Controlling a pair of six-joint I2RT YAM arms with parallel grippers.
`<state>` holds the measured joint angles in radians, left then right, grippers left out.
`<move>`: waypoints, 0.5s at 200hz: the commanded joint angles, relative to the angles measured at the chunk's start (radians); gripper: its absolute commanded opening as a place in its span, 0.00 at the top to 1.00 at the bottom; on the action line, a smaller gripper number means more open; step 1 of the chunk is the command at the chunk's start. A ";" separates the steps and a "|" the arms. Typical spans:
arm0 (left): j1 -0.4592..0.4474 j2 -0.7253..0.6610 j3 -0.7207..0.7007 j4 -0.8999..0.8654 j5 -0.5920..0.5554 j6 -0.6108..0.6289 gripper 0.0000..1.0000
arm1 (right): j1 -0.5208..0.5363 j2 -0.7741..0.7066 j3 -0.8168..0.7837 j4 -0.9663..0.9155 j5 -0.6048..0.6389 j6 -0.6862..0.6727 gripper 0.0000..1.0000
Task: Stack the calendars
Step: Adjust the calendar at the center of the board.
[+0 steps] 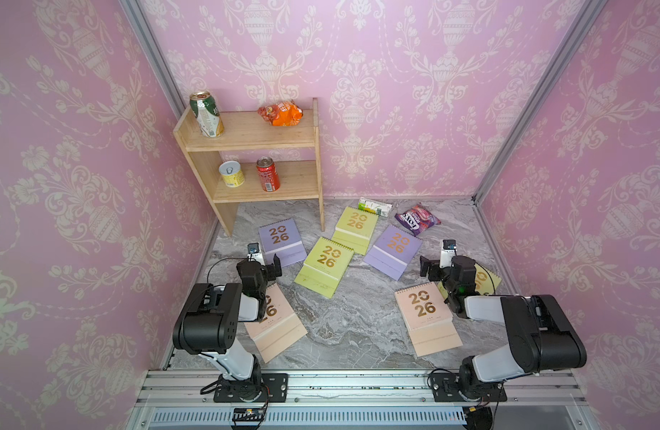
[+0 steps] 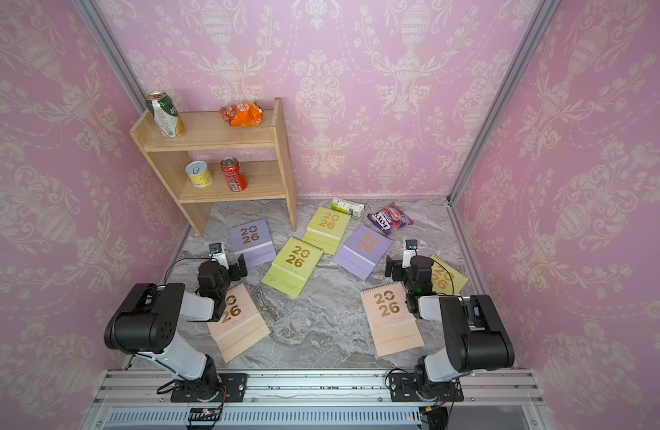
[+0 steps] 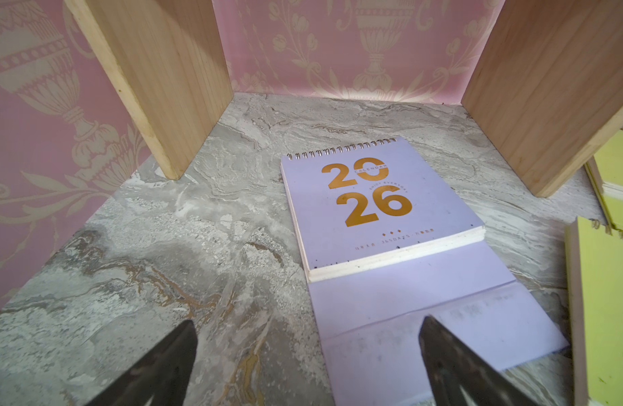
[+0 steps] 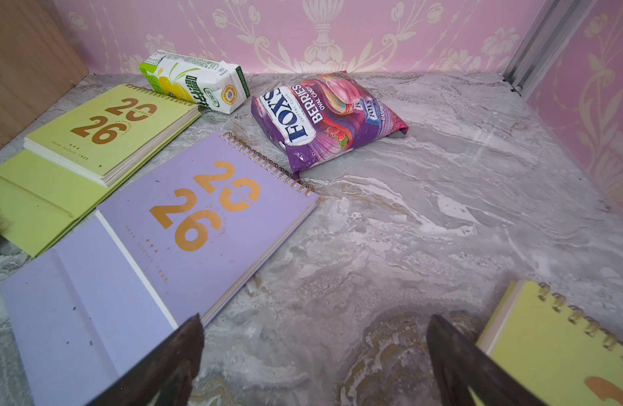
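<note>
Both grippers hang wide open and empty. The left gripper [image 3: 307, 321] is at the flap edge of the left lilac calendar [image 3: 380, 207]. The right gripper [image 4: 314, 316] is over bare table [image 4: 443, 175], between the right lilac calendar [image 4: 204, 211] and the right green calendar [image 4: 556, 351].

All seven lie flat and unstacked, including the left peach calendar [image 1: 280, 327], right peach calendar [image 1: 425, 312], centre green calendar [image 1: 326, 262] and back green calendar [image 1: 356, 223].

They look light and stiff, with smooth covers that may slide. The thick page block or the spiral edge offers a bite; the thin flap lies flush with the table.

The back green calendar touches its neighbours, possibly overlapping. A shelf [image 1: 321, 167] leg crowds the left lilac calendar, and the carton [image 1: 375, 206] lies against the back green one. The bare middle front suits a stack.
</note>
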<state>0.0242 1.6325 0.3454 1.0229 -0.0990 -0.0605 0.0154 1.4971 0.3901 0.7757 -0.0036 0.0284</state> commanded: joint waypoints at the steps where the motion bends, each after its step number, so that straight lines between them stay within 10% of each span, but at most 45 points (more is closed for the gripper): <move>1: 0.010 0.003 0.012 -0.022 0.021 0.030 0.01 | -0.003 0.002 0.020 -0.003 -0.013 -0.003 0.00; 28: 0.011 0.000 0.011 -0.018 0.020 0.028 0.01 | 0.004 -0.022 0.048 -0.059 0.027 0.004 0.00; 54: 0.005 -0.113 0.017 -0.131 -0.106 0.000 0.01 | 0.109 -0.135 0.285 -0.489 0.246 0.008 0.00; 81: 0.016 -0.362 0.279 -0.831 -0.066 -0.136 0.01 | 0.100 -0.202 0.504 -0.744 0.114 0.304 0.00; 100: 0.014 -0.451 0.331 -0.905 -0.004 -0.253 0.01 | 0.056 -0.182 0.555 -0.776 -0.134 0.322 0.00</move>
<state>0.0307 1.3025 0.5816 0.4416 -0.1520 -0.1440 0.1127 1.3247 0.8875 0.1989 0.0731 0.2028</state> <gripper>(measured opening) 0.992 0.998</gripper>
